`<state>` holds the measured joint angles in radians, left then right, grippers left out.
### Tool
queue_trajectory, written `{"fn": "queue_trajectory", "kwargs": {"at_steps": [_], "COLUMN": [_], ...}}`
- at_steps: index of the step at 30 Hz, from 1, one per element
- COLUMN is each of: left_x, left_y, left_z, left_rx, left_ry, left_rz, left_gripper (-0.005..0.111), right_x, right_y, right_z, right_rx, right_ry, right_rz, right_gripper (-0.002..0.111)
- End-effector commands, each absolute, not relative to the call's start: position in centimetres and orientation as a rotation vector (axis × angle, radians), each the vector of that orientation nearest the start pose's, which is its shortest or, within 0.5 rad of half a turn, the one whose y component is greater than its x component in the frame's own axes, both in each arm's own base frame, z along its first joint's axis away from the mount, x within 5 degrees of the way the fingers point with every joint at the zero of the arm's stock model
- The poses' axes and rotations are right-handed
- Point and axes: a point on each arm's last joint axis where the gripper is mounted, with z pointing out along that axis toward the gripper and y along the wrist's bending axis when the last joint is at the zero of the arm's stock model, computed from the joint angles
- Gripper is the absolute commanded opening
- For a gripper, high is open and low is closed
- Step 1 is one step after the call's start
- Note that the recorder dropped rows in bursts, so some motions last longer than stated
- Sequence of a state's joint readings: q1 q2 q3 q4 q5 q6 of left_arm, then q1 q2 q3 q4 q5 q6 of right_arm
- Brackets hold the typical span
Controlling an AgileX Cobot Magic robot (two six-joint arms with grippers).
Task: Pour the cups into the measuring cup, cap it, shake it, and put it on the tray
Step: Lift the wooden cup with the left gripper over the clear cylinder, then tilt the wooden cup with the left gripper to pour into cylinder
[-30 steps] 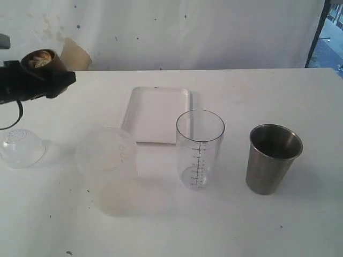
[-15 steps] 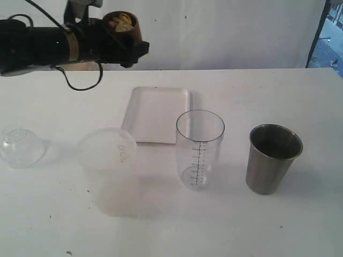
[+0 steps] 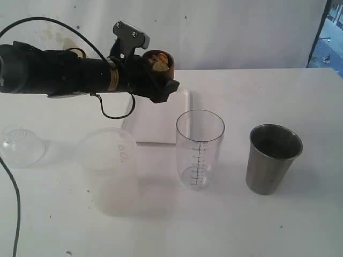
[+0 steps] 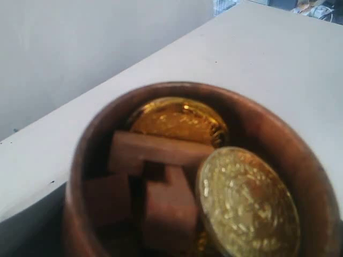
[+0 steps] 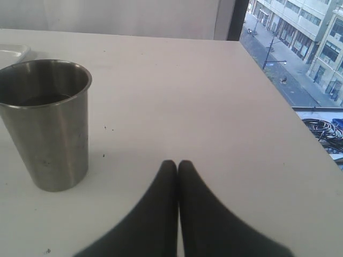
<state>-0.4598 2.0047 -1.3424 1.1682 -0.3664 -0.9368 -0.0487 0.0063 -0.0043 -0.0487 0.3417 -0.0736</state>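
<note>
We've got the left gripper (image 3: 158,80) clamped round the wooden cup (image 3: 157,60), carried in the air w/ its mouth up, maybe tipped a touch toward the camera. The wrist view shows the wooden cup (image 4: 268,134) loaded w/ gold coins (image 4: 246,206) and brown blocks (image 4: 161,206); no spill that we can see. What the next move turns on, imo: the measuring cup (image 3: 200,147) stands upright on the table (image 3: 300,96), long axis vertical, mouth open, looking empty. In the ext. view it lies to the right of the held cup, lower and nearer the camera: near it, but not under it. The held cup hangs approx over the tray (image 3: 153,126), which sits just behind the measuring cup. So we judge the arm needs travel rightward and toward the camera before any tilt, else the contents land on the tray. The frosted tub (image 3: 107,160) is left of the measuring cup, apart from it, below the arm. The steel tumbler (image 3: 273,158) stands to the right, untouched. The right gripper (image 5: 178,174) sits beside it, jaws pressed together, holding nothing. So the left arm is the one for this pour, and the right is the nearer one for the tumbler.
</note>
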Motion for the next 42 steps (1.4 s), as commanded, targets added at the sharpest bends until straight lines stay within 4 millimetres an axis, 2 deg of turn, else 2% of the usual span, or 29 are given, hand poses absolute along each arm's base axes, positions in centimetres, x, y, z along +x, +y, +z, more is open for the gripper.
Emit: {"fn": "queue_trajectory", "kwargs": {"at_steps": [1, 9, 15, 18, 25, 42], "left_x": [39.2, 37.9, 37.4, 36.9, 36.1, 35.4], "left_y": [-23.3, -25.5, -26.1, -26.6, -26.4, -26.8], "left_z": [21.7, 21.8, 21.7, 21.9, 23.5, 23.4], "left_rx": [0.875, 0.962, 1.008, 1.087, 1.223, 1.368], "left_ry": [1.778, 1.731, 1.714, 1.682, 1.575, 1.489], "left_rz": [-0.505, -0.51, -0.509, -0.481, -0.422, -0.394], "left_gripper": [0.0, 0.0, 0.0, 0.0, 0.0, 0.0], "right_x": [5.4, 5.4, 5.4, 5.4, 5.4, 5.4], "right_y": [-0.4, -0.4, -0.4, -0.4, -0.4, -0.4], "right_z": [18.3, 18.3, 18.3, 18.3, 18.3, 18.3], "right_rx": [-0.057, -0.057, -0.057, -0.057, -0.057, -0.057], "right_ry": [1.82, 1.82, 1.82, 1.82, 1.82, 1.82], "right_rz": [-0.134, -0.134, -0.134, -0.134, -0.134, -0.134], "right_gripper": [0.0, 0.0, 0.0, 0.0, 0.0, 0.0]}}
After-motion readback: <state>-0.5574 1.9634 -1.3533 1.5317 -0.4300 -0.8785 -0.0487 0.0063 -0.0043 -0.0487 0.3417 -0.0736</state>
